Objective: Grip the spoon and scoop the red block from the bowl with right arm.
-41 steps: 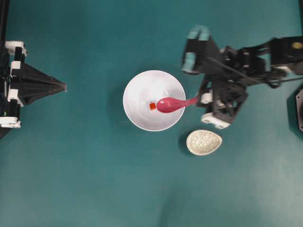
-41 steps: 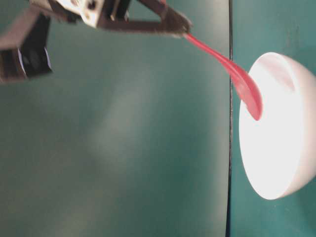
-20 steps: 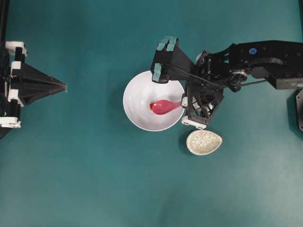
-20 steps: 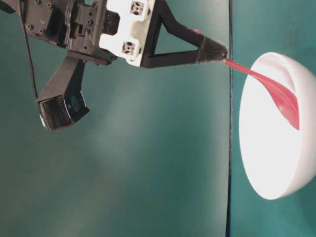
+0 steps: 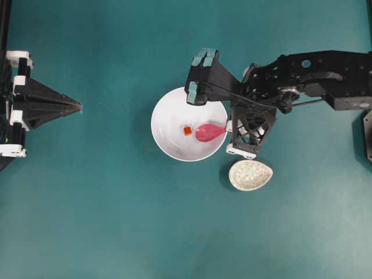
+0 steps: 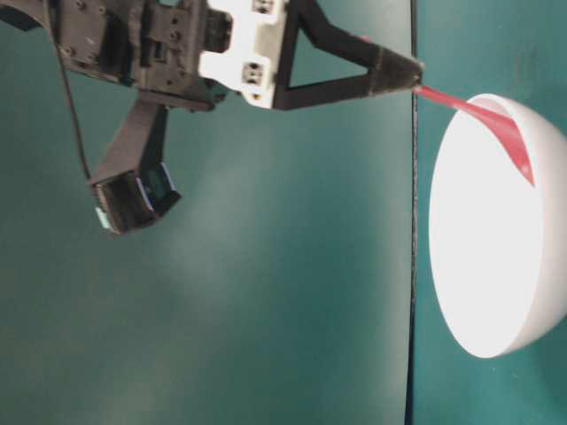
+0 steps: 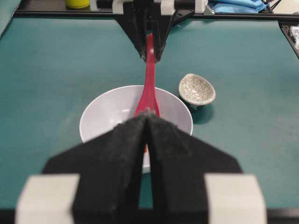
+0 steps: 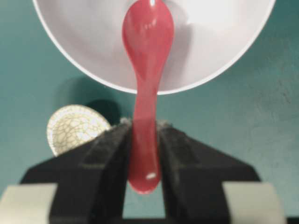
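magenta spoon (image 8: 145, 70) sits clamped by its handle in the right claw (image 8: 142, 154), scoop inside the bowl (image 5: 168, 110) just beside the red block (image 5: 187, 131), so a shallow push could nudge the cube away instead of lifting it.

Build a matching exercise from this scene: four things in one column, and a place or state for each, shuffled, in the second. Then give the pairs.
Things
1. spoon
2. red block
3. speckled dish
4. left gripper

Places or states
A. on the table outside the bowl, on the right arm's side
B. shut on nothing, well away from the bowl
C. lying on the bowl's floor, just off the scoop's tip
D. clamped by its handle in the right gripper, scoop inside the bowl

Pairs: 1-D, 2-C, 3-A, 4-B
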`<action>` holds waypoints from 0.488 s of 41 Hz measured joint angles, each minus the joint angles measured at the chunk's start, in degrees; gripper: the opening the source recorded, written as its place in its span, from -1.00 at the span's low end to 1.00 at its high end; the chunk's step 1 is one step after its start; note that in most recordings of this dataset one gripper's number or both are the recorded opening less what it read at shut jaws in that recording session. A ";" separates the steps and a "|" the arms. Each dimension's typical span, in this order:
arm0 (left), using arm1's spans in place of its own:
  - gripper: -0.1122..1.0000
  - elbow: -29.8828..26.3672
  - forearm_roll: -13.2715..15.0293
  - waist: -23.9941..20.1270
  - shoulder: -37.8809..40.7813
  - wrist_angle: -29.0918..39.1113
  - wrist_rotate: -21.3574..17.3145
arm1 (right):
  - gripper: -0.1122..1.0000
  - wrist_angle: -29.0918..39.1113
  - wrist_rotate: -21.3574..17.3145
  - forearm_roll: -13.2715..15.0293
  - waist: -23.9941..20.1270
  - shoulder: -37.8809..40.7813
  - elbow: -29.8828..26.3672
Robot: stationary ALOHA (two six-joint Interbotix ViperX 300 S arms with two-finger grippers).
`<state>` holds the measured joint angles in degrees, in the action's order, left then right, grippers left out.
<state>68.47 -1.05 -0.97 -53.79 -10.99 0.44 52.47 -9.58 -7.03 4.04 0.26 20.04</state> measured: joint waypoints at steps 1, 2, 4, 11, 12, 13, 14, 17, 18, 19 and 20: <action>-0.80 0.00 0.00 -0.09 0.00 0.00 -0.09 | -0.35 -0.09 0.00 0.09 0.00 0.26 -0.09; -0.80 0.00 0.00 -0.09 0.00 0.09 -0.09 | -0.35 -0.18 0.00 0.09 0.00 0.44 -0.09; -0.80 0.00 0.00 0.00 0.00 0.09 -0.09 | -0.35 -0.53 0.09 0.09 0.00 0.79 -0.09; -0.80 0.00 0.00 -0.09 0.00 0.09 -0.18 | -0.35 -3.52 0.09 0.09 0.09 1.58 -0.09; -0.80 -0.09 0.00 0.00 0.00 0.00 -0.18 | -0.35 -3.87 0.09 0.18 0.09 1.67 -0.18; -0.80 0.00 0.00 0.00 -0.09 0.00 -0.18 | -0.35 -4.39 0.18 0.18 0.18 1.85 -0.18; -0.80 0.00 0.00 0.00 0.00 0.00 -0.26 | -0.35 -4.83 0.18 0.18 0.18 1.93 -0.44; -0.80 0.00 0.00 0.00 0.00 0.00 -0.53 | -0.35 -6.24 0.26 0.18 0.35 2.29 -1.05; -0.80 0.00 0.00 0.00 0.00 0.09 -0.79 | -0.35 -6.68 0.26 0.18 0.44 2.37 -1.23; -0.80 0.00 0.00 -0.09 0.00 0.00 -0.97 | -0.35 -7.12 0.26 0.18 0.62 2.46 -1.49; -0.80 0.00 0.00 0.00 0.00 0.00 -1.14 | -0.35 -7.47 0.26 0.18 0.70 2.64 -1.76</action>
<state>68.47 -1.05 -0.97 -53.79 -10.99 -0.70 45.00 -9.32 -6.86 4.75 2.90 18.28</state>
